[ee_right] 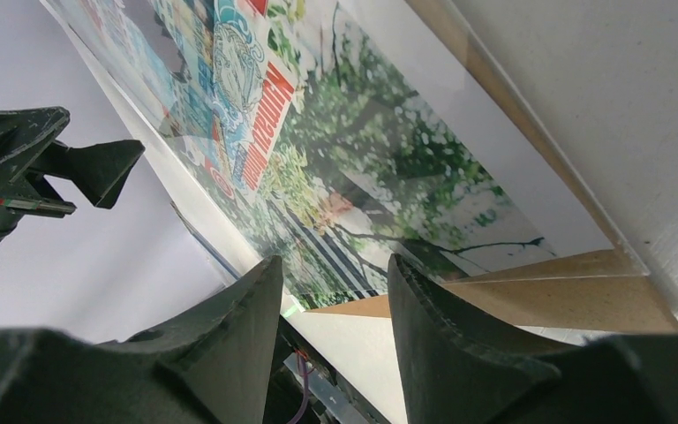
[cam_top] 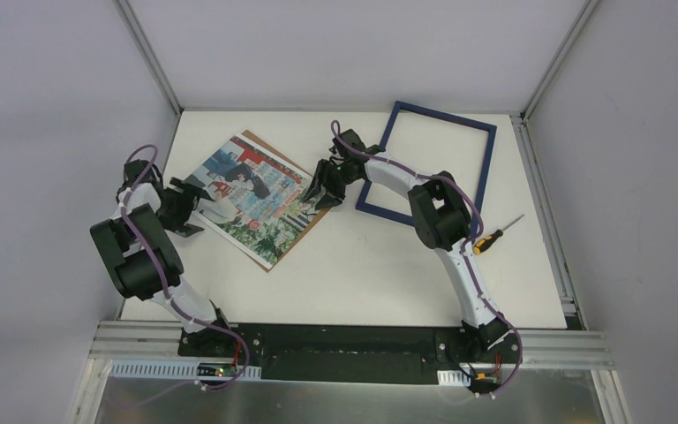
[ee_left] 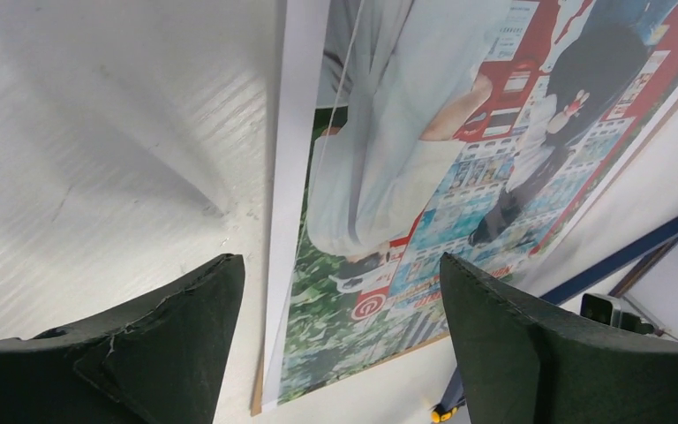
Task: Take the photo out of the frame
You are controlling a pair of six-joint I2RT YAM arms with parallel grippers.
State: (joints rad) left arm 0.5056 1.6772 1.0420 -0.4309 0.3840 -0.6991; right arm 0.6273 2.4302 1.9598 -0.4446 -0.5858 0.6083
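The photo [cam_top: 254, 196], a colourful print with a white border, lies face up on a plain brown backing board [cam_top: 270, 264] at the left middle of the table. The frame [cam_top: 441, 111], a navy-blue rectangle with nothing inside it, lies apart at the back right. My left gripper [cam_top: 196, 212] is open at the photo's left edge, its jaws spread over the print [ee_left: 459, 132]. My right gripper [cam_top: 318, 194] is open at the right corner of the photo [ee_right: 344, 150] and board [ee_right: 565, 296]. The board's edge shows in the narrow gap between its fingers; they are not closed on it.
A screwdriver [cam_top: 494, 235] with an orange and black handle lies right of the frame, near my right arm. The white table [cam_top: 371, 265] is walled by grey panels on three sides. The frame's blue edge [ee_left: 636, 252] shows beyond the photo in the left wrist view.
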